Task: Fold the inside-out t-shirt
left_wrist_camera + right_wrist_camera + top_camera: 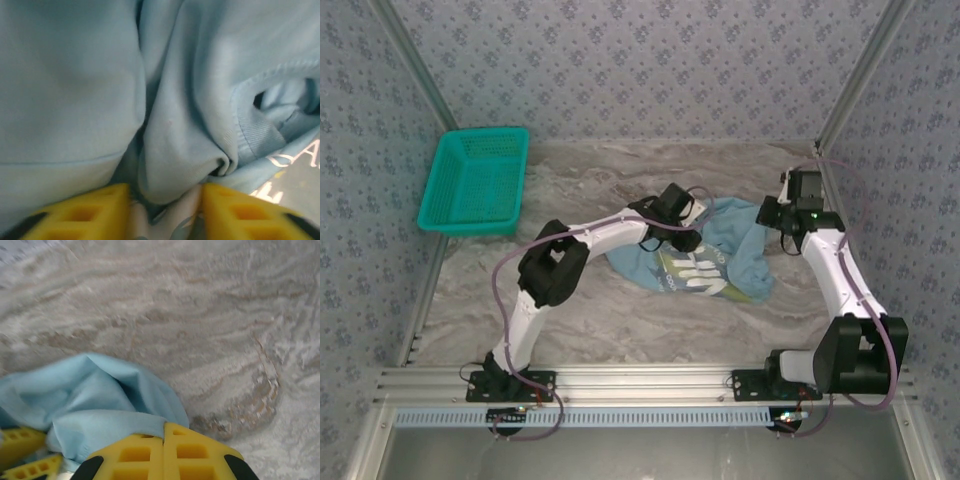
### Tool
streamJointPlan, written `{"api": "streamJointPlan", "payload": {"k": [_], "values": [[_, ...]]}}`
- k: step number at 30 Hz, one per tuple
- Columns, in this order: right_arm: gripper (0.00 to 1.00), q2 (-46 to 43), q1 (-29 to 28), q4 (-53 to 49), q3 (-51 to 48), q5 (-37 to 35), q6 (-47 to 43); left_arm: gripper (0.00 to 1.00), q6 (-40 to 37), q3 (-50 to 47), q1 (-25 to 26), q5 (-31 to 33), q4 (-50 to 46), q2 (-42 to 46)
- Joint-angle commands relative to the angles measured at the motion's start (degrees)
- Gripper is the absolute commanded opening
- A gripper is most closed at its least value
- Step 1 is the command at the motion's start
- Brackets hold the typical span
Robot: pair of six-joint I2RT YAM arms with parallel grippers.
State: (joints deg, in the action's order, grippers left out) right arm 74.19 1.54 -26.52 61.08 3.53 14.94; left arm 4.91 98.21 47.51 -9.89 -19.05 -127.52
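The inside-out t-shirt (pixel 720 262) lies crumpled mid-table, light blue with a white and green print showing on top. My left gripper (pixel 682 232) is down on its upper left part. In the left wrist view a thick fold of the t-shirt (pixel 75 100) fills the gap between the yellow fingers (pixel 100 210), and the left gripper (pixel 165 192) is closing on it. My right gripper (pixel 772 215) is at the shirt's upper right edge. In the right wrist view the right gripper (pixel 164 427) has its fingers pressed together, with the hem of the t-shirt (pixel 100 390) pinched in the seam.
A teal mesh basket (pixel 475 180) stands at the back left against the wall. The marbled tabletop (pixel 580 320) is bare in front of the shirt and to its left. Patterned walls close in the back and both sides.
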Motion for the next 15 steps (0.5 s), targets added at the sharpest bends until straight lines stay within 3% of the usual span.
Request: {"api": "streamJointPlan", "payload": {"k": [1, 3, 7, 11, 15], "values": [[0.0, 0.5, 0.59, 2.33, 6.62, 5.34, 1.06, 0.1, 2.15, -6.31, -3.07, -3.99, -0.19, 5.95], [0.0, 1.56, 0.62, 1.12, 10.86, 5.92, 1.18, 0.0, 3.56, -15.26, -5.13, -5.67, 4.41, 14.21], [0.02, 6.6, -0.23, -1.41, 15.01, 1.14, -1.93, 0.0, 3.49, -31.08, -7.46, -7.26, 7.67, 29.86], [0.23, 17.2, -2.5, -2.04, 19.7, 0.47, -3.16, 0.0, 5.89, -41.58, -8.58, -11.25, 9.52, 37.93], [0.39, 23.69, -6.02, -6.16, 23.86, -0.59, -4.79, 0.0, 8.37, -45.1, -8.65, -12.17, 10.63, 39.34]]}}
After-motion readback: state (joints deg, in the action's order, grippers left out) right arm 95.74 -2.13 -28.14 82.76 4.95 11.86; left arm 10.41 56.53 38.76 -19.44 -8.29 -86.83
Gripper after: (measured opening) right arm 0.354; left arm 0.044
